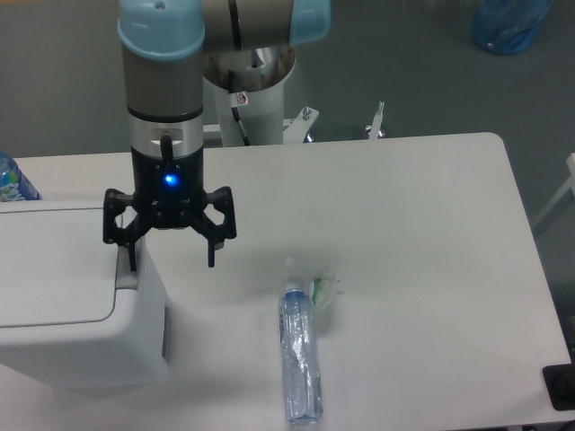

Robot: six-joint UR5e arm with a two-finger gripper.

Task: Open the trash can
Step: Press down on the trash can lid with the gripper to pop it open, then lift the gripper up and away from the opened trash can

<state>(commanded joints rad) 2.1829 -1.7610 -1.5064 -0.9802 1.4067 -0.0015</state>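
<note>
Hand [171,260] spread wide, nothing gripped; one fingertip [134,263] sits over trash can [81,314] lid's right edge. Trash can parked at bench [431,269] front-left corner, lid shut. Bottle [299,355] laid near front edge.

A white table [422,206] with rounded corners is filling most of the view, extending right of and below the claw. A grey floor [395,63] is showing beyond its far edge, above and right of the claw. A blue object [508,22] is sitting on that floor, far up and right. Even, diffuse light is falling across the surface.
</note>
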